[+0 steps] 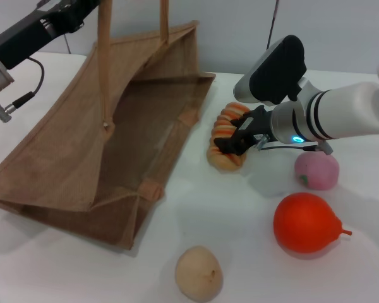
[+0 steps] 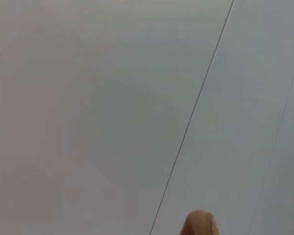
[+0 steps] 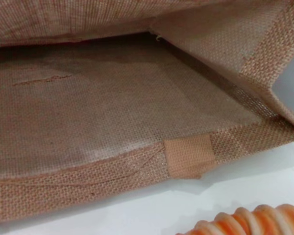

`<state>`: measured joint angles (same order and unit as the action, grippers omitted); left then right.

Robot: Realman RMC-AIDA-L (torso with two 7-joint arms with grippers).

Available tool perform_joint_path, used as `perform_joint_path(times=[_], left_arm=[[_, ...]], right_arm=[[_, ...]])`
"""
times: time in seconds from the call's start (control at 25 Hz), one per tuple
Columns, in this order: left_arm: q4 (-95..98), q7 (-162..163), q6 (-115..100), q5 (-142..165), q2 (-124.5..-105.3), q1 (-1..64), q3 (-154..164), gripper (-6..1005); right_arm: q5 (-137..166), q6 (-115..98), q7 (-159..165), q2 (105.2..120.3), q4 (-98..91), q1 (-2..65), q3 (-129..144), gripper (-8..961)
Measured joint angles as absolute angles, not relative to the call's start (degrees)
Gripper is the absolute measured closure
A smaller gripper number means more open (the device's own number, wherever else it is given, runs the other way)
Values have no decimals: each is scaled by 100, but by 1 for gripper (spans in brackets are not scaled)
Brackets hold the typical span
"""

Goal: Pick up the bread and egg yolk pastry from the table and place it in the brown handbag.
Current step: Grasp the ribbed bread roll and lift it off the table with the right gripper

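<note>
Bread between fingers of right gripper beside brown handbag. Slip risked on ridged crust; bag rim may be snagged. Left gripper nearly closed, likely on something.

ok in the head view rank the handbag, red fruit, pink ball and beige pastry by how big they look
1. brown handbag, by far largest
2. red fruit
3. egg yolk pastry; it is nearer the camera
4. pink ball
</note>
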<state>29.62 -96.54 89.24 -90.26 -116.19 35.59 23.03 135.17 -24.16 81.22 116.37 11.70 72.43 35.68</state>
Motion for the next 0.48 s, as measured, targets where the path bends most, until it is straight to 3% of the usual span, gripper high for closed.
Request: perform_joint_path(times=[0.48], left_arm=[[2962, -9644, 8920, -9013, -11618, 3547, 2303, 901]], right_arm=[[13484, -2548, 8126, 11636, 1120, 7229, 3564, 473]])
